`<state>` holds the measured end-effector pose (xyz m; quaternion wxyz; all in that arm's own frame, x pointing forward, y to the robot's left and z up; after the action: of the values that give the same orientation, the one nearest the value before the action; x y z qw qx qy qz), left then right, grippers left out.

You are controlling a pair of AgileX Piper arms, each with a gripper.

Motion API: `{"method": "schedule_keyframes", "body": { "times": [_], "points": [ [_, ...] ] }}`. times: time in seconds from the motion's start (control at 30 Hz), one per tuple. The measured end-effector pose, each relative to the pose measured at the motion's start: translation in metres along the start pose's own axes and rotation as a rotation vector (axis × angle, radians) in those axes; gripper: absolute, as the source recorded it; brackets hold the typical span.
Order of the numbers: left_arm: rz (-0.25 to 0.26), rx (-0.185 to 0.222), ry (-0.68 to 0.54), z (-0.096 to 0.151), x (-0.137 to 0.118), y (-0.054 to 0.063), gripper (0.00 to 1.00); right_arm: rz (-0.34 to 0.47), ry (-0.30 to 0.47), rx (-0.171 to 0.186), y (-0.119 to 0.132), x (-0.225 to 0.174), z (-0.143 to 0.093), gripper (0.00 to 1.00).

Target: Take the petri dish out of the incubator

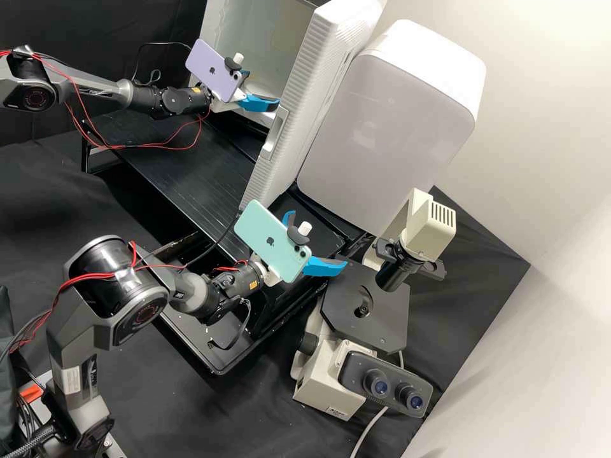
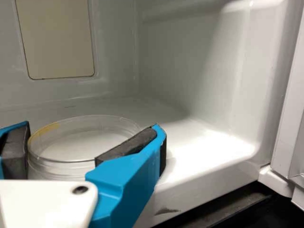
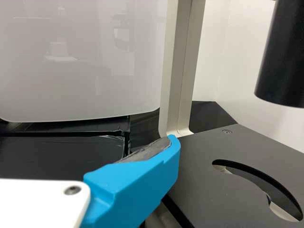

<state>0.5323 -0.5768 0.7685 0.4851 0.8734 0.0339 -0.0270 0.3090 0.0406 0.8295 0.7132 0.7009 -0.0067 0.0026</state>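
progress stands at the grasp: the left gripper (image 2: 88, 138) is inside the open incubator (image 2: 213, 95), its jaws clamped on the sides of the dish (image 2: 76, 148), which appears to rest on the white floor near the front lip. so the reach and the grip look done. lifting the dish, drawing it out past the door (image 1: 305, 95) and setting it down are, by my reading, all left to do. the right gripper (image 1: 331, 262) hangs beside the microscope (image 1: 363, 356) stage, jaws apart and empty.
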Motion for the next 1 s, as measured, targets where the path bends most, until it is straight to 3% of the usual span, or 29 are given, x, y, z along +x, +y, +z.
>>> {"method": "schedule_keyframes", "body": {
  "times": [0.63, 1.0],
  "points": [
    [0.000, -0.006, -0.001, 0.000, 0.000, 0.000, 0.00, 0.000, 0.000, 0.000, 0.000, 0.000, 0.000, 1.00],
    [0.029, -0.015, -0.011, -0.004, -0.013, -0.003, 0.00, 0.000, 0.000, 0.000, 0.000, 0.000, 0.000, 1.00]
  ]
}}
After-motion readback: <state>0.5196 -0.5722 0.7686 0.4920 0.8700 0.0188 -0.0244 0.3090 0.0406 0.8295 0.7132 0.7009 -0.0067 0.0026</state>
